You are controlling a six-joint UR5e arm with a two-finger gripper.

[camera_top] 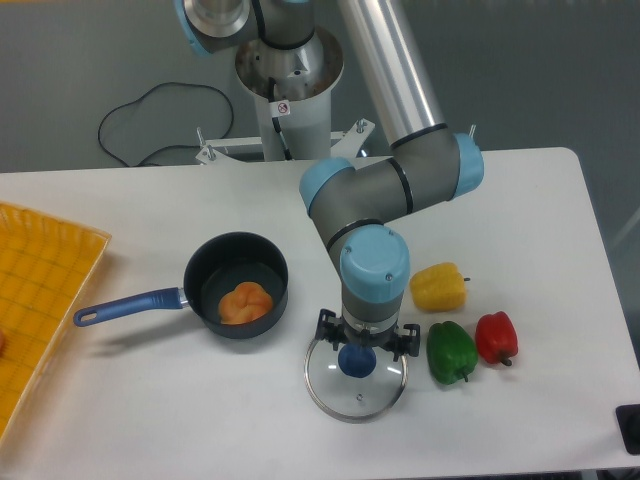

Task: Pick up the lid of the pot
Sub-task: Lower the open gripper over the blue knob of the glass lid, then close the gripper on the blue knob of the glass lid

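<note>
The gripper (367, 335) is open, its two fingers spread wide, with their tips over the back part of the lid. The pot lid (335, 392) lies on the table, round and see-through with a metal rim. Its dark blue knob (357, 361) shows just below the fingertips in the view, a bit nearer the left finger than the right. Nothing is held between the fingers. The gripper body and fingers hide part of the lid's back rim. Whether a finger touches the lid, I cannot tell.
Left of the lid is a black pan (203, 263) with an orange object (246, 303) inside and a blue handle pointing left. To the right are a green pepper (451, 352), a red pepper (496, 338) and a yellow object (440, 287). A yellow crate (60, 240) stands far left.
</note>
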